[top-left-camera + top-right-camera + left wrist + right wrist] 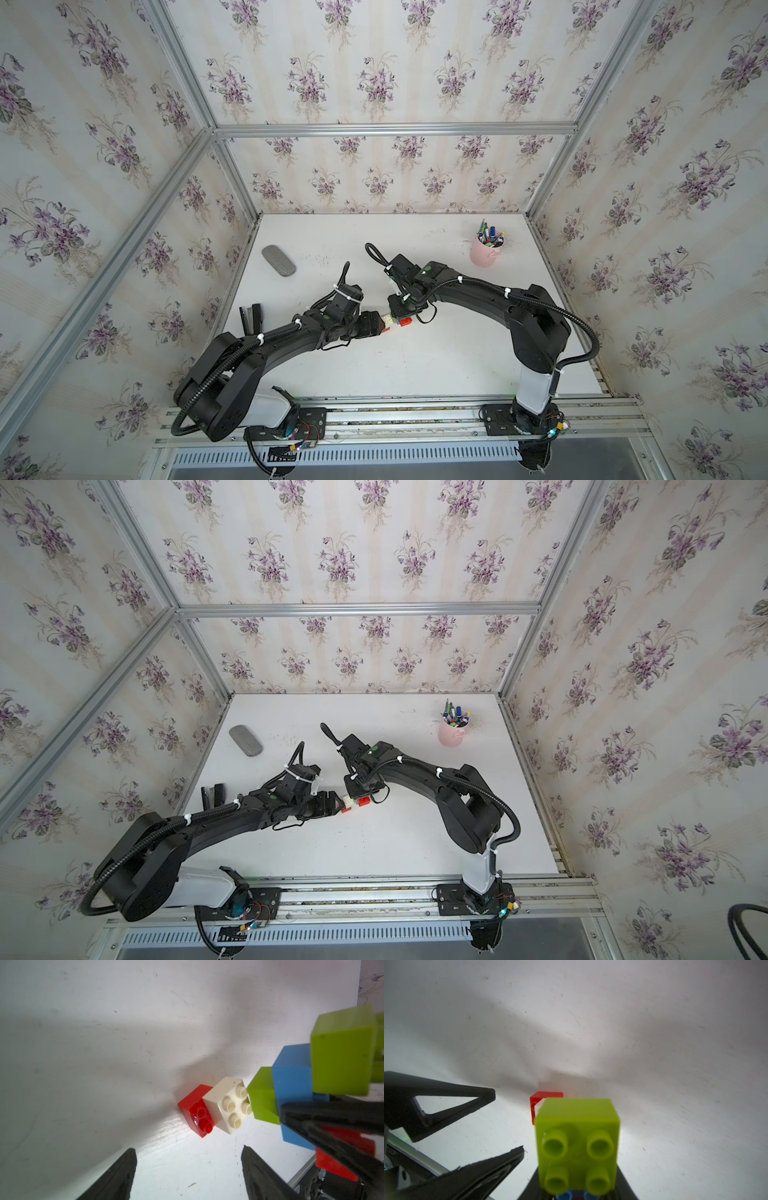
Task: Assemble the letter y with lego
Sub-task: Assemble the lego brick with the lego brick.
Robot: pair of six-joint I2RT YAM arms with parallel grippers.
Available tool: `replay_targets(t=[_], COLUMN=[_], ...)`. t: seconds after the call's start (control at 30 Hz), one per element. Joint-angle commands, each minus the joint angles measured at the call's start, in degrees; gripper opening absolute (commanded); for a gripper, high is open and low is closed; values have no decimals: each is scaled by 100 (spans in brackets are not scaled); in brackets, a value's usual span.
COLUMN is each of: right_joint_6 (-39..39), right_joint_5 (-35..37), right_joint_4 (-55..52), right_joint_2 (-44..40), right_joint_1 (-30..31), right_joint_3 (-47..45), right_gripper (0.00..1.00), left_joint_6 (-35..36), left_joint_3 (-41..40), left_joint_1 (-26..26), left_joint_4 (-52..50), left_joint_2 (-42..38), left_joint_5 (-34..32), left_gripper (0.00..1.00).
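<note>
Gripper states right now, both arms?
Left gripper: open, holding nothing.
Right gripper: shut, holding the lego assembly.

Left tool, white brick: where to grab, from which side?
On the white brick, probably the two flat walls that neighbours leave free, approached from its studded face, which points toward the open left tool. The red brick flanks one wall and a green brick the other, so those are blocked.

In the right wrist view a blurred lime green brick (577, 1138) hides most of a red brick (548, 1095); the blue brick (564, 1195) is cut off at the edge
</note>
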Motion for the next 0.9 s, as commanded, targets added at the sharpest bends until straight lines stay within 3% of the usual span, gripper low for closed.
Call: replay_targets(t=[0.0,0.87], right_joint_6=[50,6], right_joint_5=[42,-71], right_joint_4=[60,-62], right_joint_2=[-87,72], right_joint_1=[13,9], right_joint_3=[-6,169], right_gripper=[18,18], left_joint_6=[-39,24], left_joint_3=[64,-133], left_joint_1=[8,55], left_joint_4=[136,44], left_joint_2=[43,422], left_joint_5=[72,-135], left_gripper=[81,75])
